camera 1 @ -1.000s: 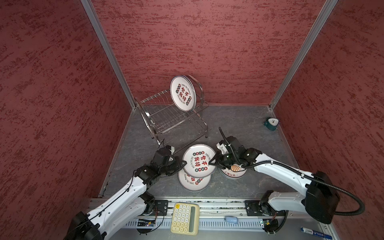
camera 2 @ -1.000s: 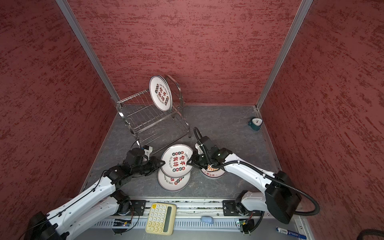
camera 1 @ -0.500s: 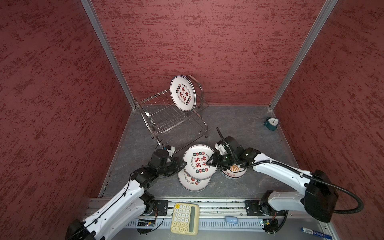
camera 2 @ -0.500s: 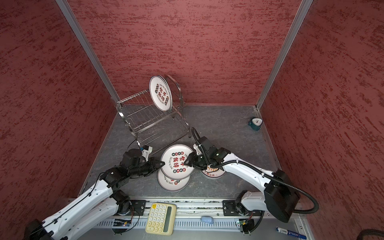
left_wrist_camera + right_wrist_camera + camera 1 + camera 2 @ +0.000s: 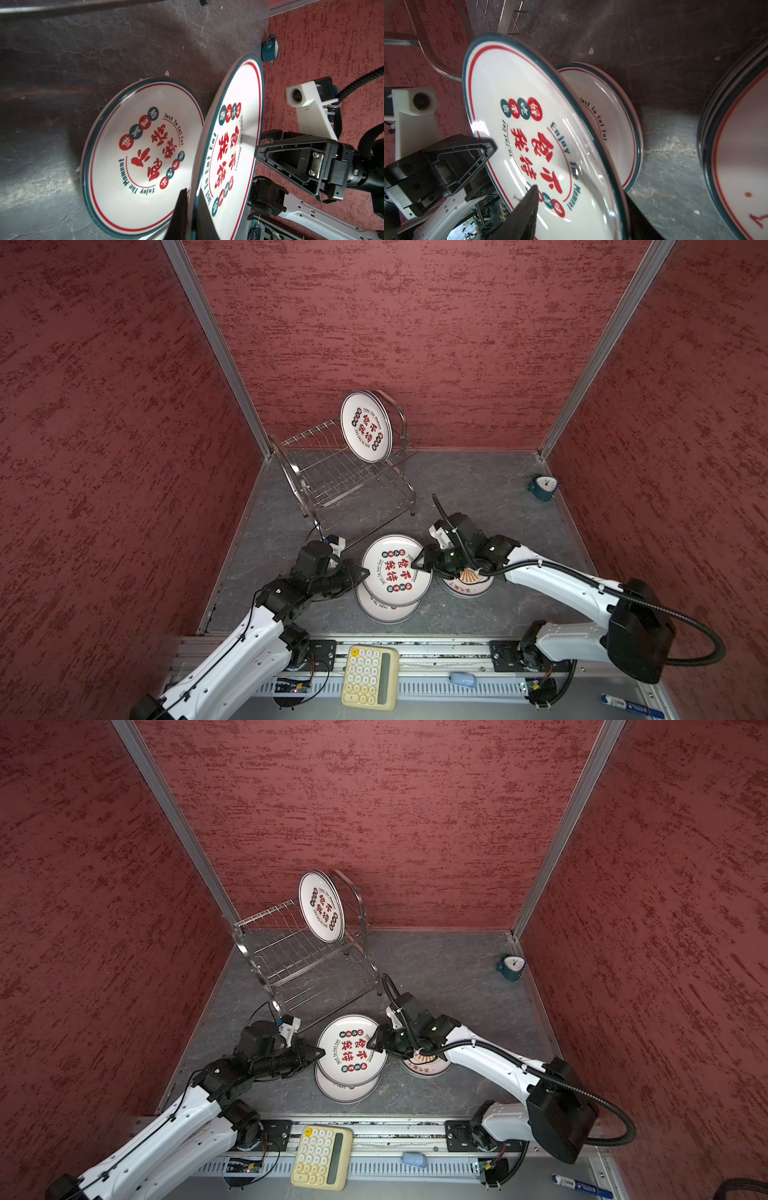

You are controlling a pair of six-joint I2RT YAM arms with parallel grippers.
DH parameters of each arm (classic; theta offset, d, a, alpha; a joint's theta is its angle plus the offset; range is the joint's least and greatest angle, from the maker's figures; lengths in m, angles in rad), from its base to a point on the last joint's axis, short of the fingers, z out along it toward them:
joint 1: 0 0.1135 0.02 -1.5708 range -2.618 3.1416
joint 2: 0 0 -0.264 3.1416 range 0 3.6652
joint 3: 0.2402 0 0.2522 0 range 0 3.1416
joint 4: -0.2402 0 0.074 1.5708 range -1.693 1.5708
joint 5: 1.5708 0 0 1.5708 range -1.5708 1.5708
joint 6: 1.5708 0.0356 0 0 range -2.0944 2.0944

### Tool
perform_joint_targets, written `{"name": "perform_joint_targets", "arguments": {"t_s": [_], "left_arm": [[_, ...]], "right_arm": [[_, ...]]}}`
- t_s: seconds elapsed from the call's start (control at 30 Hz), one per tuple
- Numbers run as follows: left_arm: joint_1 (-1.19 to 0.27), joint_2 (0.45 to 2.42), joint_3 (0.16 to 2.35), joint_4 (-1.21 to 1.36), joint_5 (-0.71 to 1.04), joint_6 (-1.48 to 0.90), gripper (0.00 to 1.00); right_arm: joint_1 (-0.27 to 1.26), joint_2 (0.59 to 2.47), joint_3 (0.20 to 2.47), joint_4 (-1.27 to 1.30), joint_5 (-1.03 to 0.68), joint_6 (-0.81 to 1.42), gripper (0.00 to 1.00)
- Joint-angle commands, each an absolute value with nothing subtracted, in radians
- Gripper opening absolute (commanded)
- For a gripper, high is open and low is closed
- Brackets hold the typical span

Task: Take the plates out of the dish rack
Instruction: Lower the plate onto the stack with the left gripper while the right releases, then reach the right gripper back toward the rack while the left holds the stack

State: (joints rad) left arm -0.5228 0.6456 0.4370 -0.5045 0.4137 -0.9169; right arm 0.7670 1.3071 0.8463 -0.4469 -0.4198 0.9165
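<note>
White china with red lettering: a plate [image 5: 395,570] hangs tilted over the stack [image 5: 386,609] on the table [image 5: 478,489]. The left end effector [image 5: 360,572] is clamped on its rim, tight enough, I'd guess, to stop it sliding. The right end effector [image 5: 419,562] straddles the opposite rim, its jaws opening to let go of it. Another plate [image 5: 365,427] stands upright in the dish rack [image 5: 332,477].

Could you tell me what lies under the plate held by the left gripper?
A matching plate lies flat on the table beneath the held plate. Part of it is covered, and whether more lie below is hidden.
</note>
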Motion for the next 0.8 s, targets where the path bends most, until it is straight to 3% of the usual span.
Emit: {"name": "perform_joint_targets", "arguments": {"t_s": [0.0,0.4,0.77], "left_arm": [[-0.511,0.619,0.434,-0.526,0.448,-0.893,0.00],[-0.487,0.620,0.389,-0.555,0.440,-0.871,0.00],[-0.489,0.699,0.361,-0.497,0.425,-0.859,0.00]], "right_arm": [[0.753,1.286,0.902,-0.472,-0.325,0.903,0.59],[0.748,1.268,1.258,-0.936,0.276,0.757,0.64],[0.780,1.475,1.813,-0.984,0.434,0.368,0.64]]}}
